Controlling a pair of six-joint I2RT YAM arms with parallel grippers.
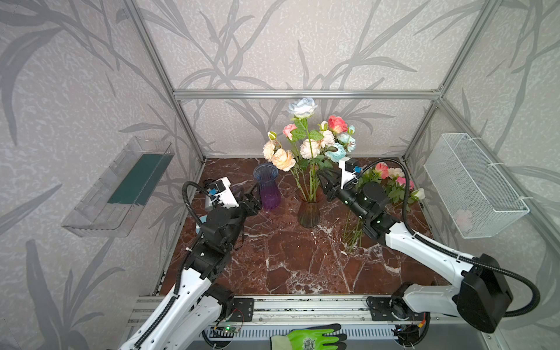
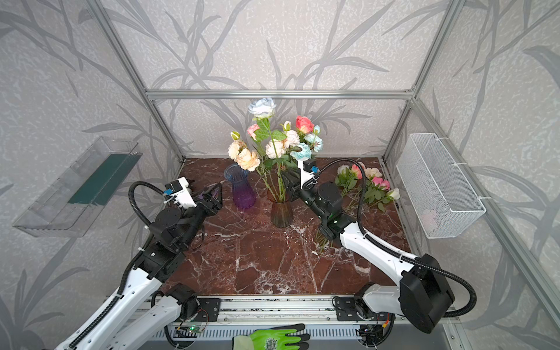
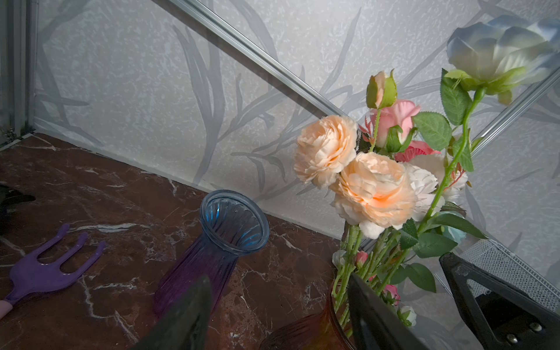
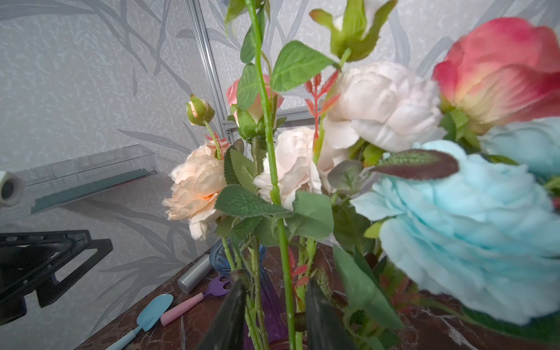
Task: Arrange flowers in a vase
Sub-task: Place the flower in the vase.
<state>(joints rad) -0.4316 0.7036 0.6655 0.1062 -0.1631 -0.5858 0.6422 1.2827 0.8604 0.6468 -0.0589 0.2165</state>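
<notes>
Currently the right arm (image 1: 424, 247) stretches toward the vase (image 1: 308, 213), its jaws parted around a flower stem (image 4: 271, 169), gripping nothing.

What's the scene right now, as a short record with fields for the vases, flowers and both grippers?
brown vase: upright, mid-table, holding the bouquet
blue-purple vase: upright, empty, beside it
loose flowers: lying on the table, on the robot's right
left gripper: open, near the blue-purple vase
right gripper: open, jaws either side of a bouquet stem
</notes>
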